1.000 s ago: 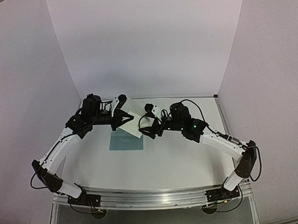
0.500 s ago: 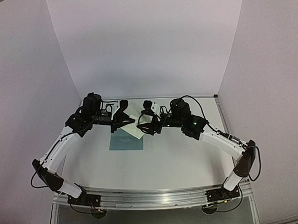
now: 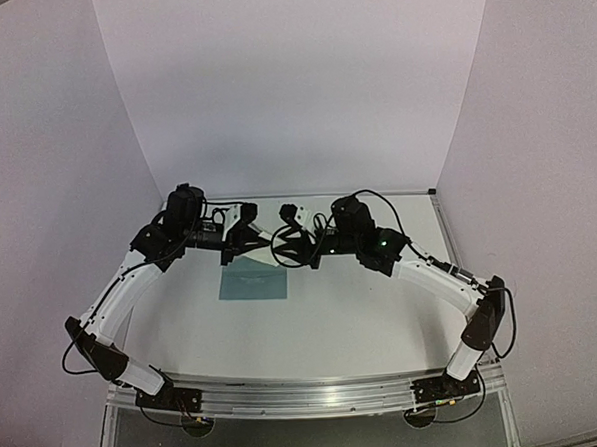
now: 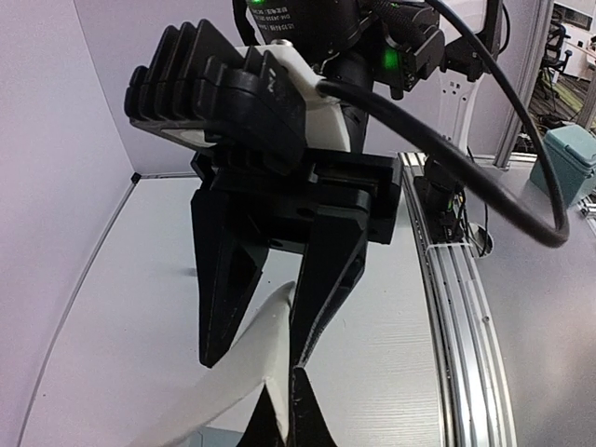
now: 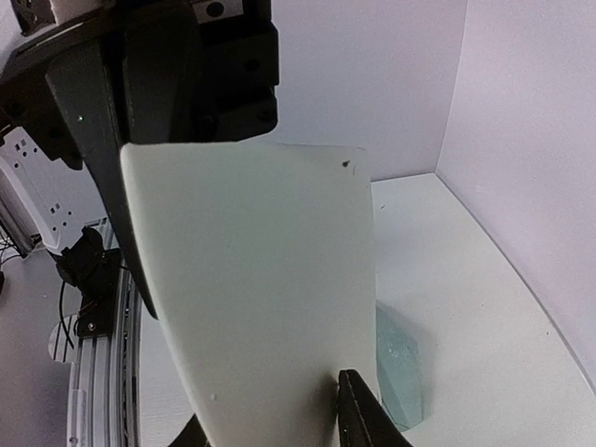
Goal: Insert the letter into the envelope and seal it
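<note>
Black plastic on the left is my left pincer (image 3: 251, 238), raised above the white table (image 3: 334, 322) and pointing toward my other arm. It seems clamped on the letter (image 5: 251, 289). The right wrist view shows one of its fingers (image 5: 98, 149) running down the sheet's left edge, but the second is hidden behind the paper, so I judge the grip partly from the sheet hanging in the air. The letter shows me a plain cream face, bowed, with one small dark speck near an upper corner. Below it the teal envelope (image 3: 254, 283) lies flat on the table, apart from the sheet. To the right, my right pincer (image 4: 253, 358) faces the left one with its jaws spread fairly wide. The letter's free edge reaches in between them, close beside one finger (image 4: 326, 279); I cannot tell whether paper and finger touch.
</note>
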Motion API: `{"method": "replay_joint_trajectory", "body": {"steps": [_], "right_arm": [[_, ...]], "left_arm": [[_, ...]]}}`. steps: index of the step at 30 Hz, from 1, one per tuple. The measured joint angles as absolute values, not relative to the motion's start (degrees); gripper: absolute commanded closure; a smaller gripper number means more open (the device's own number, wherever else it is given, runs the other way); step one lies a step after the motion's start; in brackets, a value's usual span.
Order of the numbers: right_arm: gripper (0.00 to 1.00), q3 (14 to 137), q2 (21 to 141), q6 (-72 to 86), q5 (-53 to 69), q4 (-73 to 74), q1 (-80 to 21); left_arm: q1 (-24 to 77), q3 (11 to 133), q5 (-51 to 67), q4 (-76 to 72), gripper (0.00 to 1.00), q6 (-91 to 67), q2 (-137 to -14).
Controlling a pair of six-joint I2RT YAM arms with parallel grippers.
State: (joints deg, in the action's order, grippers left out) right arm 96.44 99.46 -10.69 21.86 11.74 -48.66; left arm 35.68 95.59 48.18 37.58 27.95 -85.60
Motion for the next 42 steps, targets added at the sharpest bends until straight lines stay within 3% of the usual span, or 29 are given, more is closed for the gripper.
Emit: {"method": "replay_joint_trajectory", "body": {"steps": [4, 8, 11, 14, 17, 23, 27, 30, 42], "right_arm": [[0.98, 96.44, 99.46, -10.15, 23.18, 11.99, -48.79], [1.00, 96.42, 99.46, -9.61, 24.01, 12.29, -48.84], [1.00, 95.28, 98.87, -9.42, 23.98, 12.25, -48.79], [1.00, 93.08, 97.39, -9.36, 23.94, 13.37, -48.60], [1.00, 91.67, 95.82, -9.29, 24.27, 15.24, -48.53], [1.00, 91.46, 93.93, -7.93, 28.59, 17.46, -48.53], [1.00, 92.85, 94.08, -7.04, 31.47, 18.66, -48.53], [1.00, 94.62, 94.44, -6.76, 32.93, 19.03, -48.53], [1.00, 99.10, 96.76, -8.12, 34.80, 20.58, -48.53]], "left_arm": [[35.68, 95.59, 47.62, 37.54, 0.96, 28.14, -85.60], [35.68, 95.59, 46.76, 37.52, 0.52, 28.03, -85.60], [35.70, 95.59, 45.09, 37.71, 0.24, 28.48, -85.57], [35.33, 95.65, 43.09, 38.31, 0.09, 29.08, -85.42], [34.27, 96.46, 41.80, 40.37, 0.03, 30.46, -85.27], [31.76, 98.43, 43.06, 45.84, 0.10, 35.44, -85.12], [31.86, 98.60, 46.06, 48.12, 0.27, 36.04, -85.14], [32.00, 98.99, 48.14, 49.18, 0.45, 35.97, -85.19], [32.10, 103.07, 55.19, 54.55, 0.80, 35.33, -88.12]]}}
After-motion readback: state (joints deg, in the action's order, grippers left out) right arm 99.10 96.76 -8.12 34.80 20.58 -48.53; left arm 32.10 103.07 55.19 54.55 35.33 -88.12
